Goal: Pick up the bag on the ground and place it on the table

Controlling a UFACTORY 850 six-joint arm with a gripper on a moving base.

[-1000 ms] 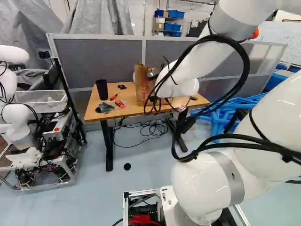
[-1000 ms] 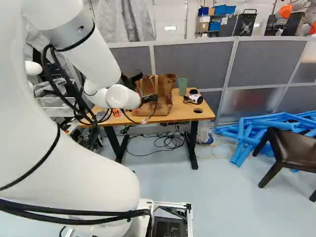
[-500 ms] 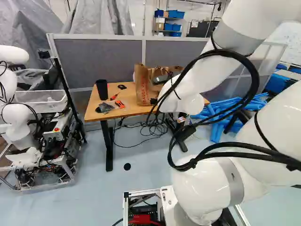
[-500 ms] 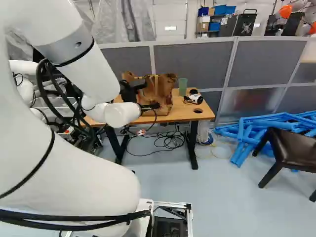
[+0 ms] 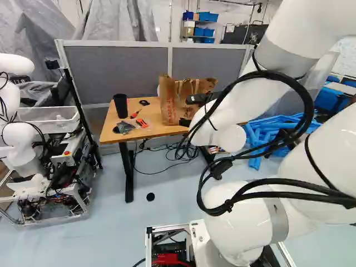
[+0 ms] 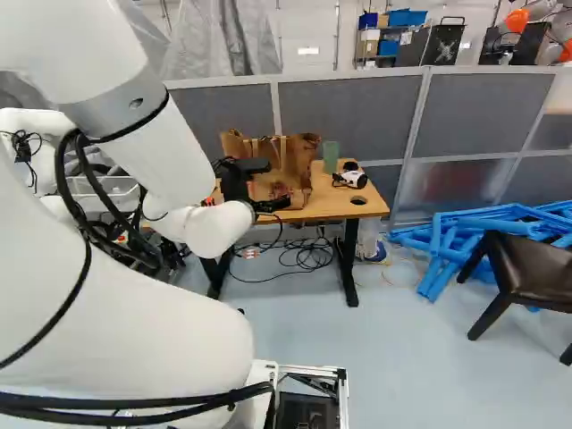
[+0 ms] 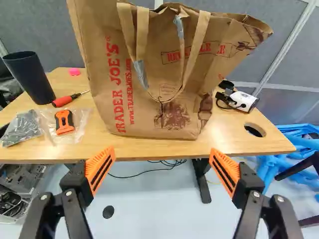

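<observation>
The black gripper [image 6: 237,183] is in front of the bag in the right base view, its fingertips hard to make out there. In the wrist view the gripper [image 7: 162,162] stands open, orange pads wide apart and nothing between them. A brown paper bag [image 7: 179,122] with red print stands upright on the wooden table [image 7: 259,145], ahead of the fingers and apart from them. Its two handles hang down over its front. The left base view shows the bag [image 5: 169,103] partly behind the arm.
On the table are a black cup [image 7: 30,77], a screwdriver [image 7: 62,101], an orange tool [image 7: 64,122], a green cup [image 6: 331,156] and a white device [image 7: 242,101]. Blue tubes [image 6: 500,223] and a chair [image 6: 527,268] lie to the right. Another robot [image 5: 25,142] stands left.
The arm has drawn back from the bag, its wrist shifting right in the left base view, leaving more of the bag uncovered. The bag stays where it was, and the base has not moved.
</observation>
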